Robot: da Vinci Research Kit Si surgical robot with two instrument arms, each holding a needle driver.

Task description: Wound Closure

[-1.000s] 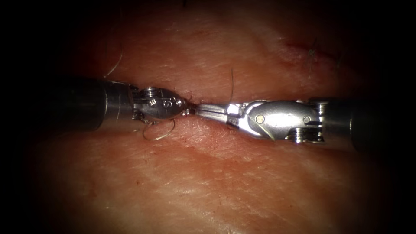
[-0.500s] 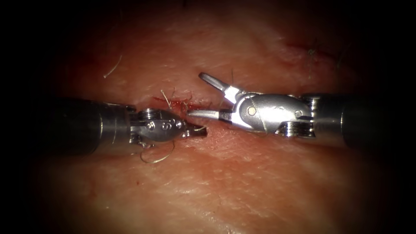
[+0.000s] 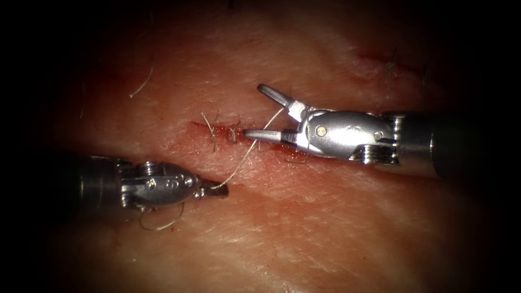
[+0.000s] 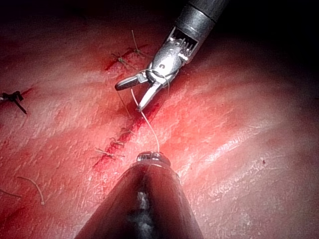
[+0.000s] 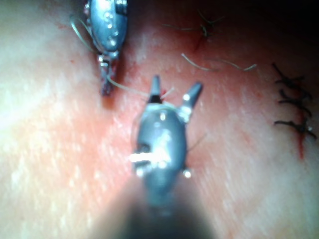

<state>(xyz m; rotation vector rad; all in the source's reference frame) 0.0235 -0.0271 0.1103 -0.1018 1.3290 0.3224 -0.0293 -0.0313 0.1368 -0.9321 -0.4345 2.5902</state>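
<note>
The cut (image 3: 217, 130) runs across the tissue (image 3: 304, 228), with short thread stitches and red fluid along it. My left tool (image 3: 217, 190) lies below and left of the cut, jaws shut on the pale thread (image 3: 244, 157). That thread rises in a gentle curve to the right and passes between the open jaws of my right tool (image 3: 253, 110), which hovers over the cut's right end and holds nothing. In the left wrist view the thread (image 4: 149, 127) runs from the right tool (image 4: 129, 97) to my own tip (image 4: 152, 158). The right wrist view has the right tool (image 5: 174, 85) open beside the left tool (image 5: 104, 85).
A slack thread loop (image 3: 163, 223) curls under the left tool's wrist. A loose cut end (image 3: 142, 84) lies on the tissue at upper left. A second cut with dark stitches (image 3: 389, 64) sits at upper right, also seen as dark stitches (image 5: 294, 114).
The right tool's jaws have opened and lifted slightly. The left tool has drawn down and left from the cut, pulling the thread out behind it.
</note>
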